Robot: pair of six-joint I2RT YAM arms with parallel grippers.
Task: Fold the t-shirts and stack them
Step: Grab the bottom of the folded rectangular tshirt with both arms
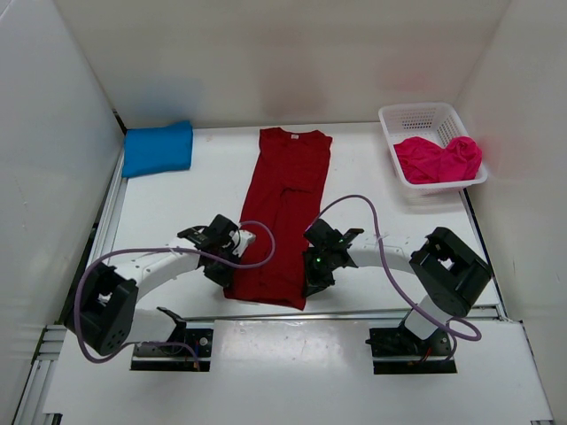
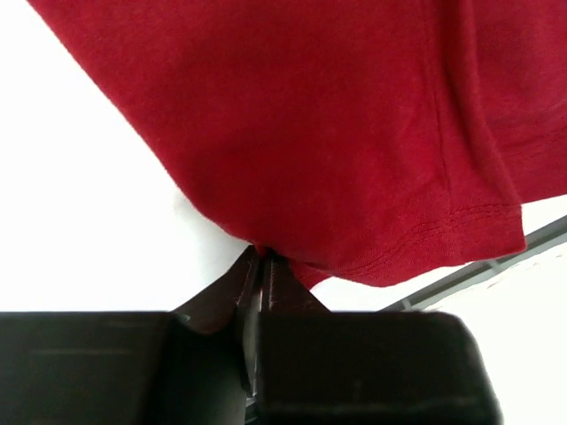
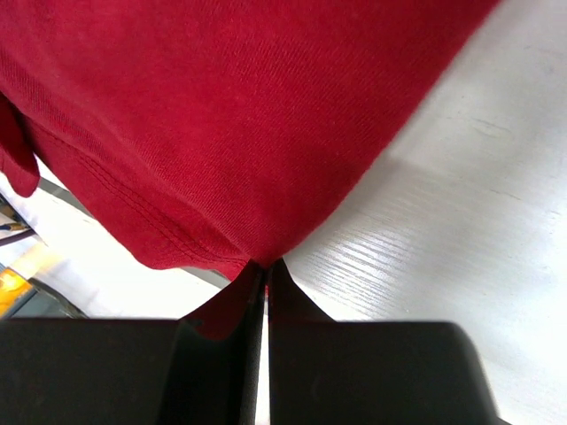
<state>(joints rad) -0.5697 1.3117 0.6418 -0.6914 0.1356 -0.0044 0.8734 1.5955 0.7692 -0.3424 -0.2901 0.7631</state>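
Observation:
The dark red t-shirt (image 1: pixel 286 212) lies lengthwise in the middle of the table, sleeves folded in, collar at the far end. At its near left corner my left gripper (image 1: pixel 232 276) is shut on the hem, the cloth (image 2: pixel 337 133) pinched between the fingertips (image 2: pixel 263 258). My right gripper (image 1: pixel 308 285) is shut on the near right corner, red cloth (image 3: pixel 221 133) bunched at its tips (image 3: pixel 266 266). A folded bright blue t-shirt (image 1: pixel 158 149) rests at the far left corner. The pink-magenta t-shirt (image 1: pixel 438 159) lies crumpled in the white basket (image 1: pixel 416 118).
The white mesh basket stands at the far right by the wall. White walls close in the table on three sides. A metal rail (image 1: pixel 354 312) runs along the near edge just on the near side of the shirt's hem, with both arm bases beyond it.

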